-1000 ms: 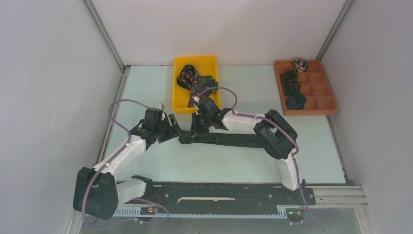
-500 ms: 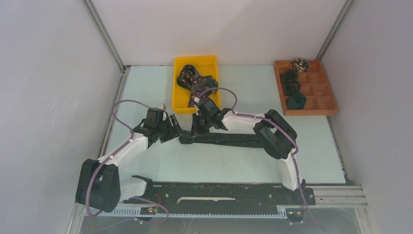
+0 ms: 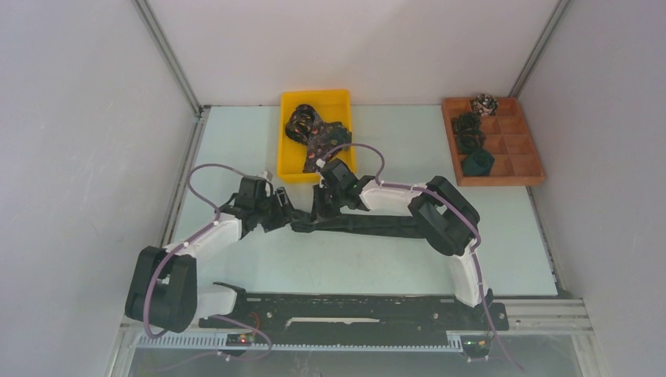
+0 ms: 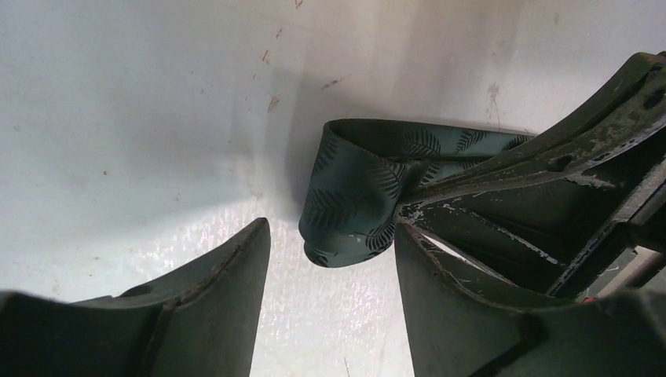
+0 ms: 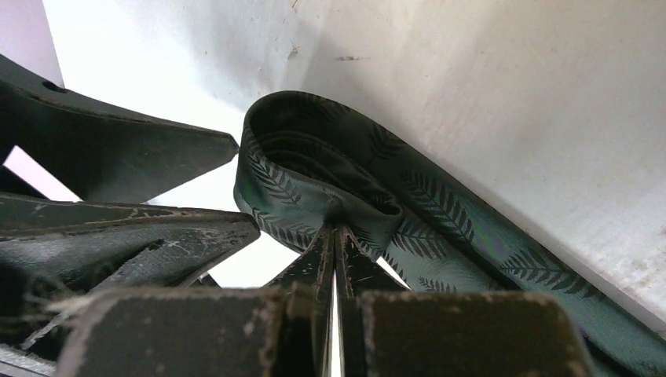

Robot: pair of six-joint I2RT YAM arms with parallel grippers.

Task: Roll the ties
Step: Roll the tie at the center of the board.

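Starting the first turn of a roll

One dark green fern-print tie lies across the table, its end curled. Our right gripper pinches that curl, fingers pressed together; our left gripper stands spread around it. We judge the coil needs tightness and aligned edges. Four rolled ties sit in the wooden tray; the tangle in the yellow bin we cannot count.

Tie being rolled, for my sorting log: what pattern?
Dark green tie with fern leaves; right wrist view.

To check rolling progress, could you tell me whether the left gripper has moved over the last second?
Yes. The left gripper edged right, and lower, nearer the table.
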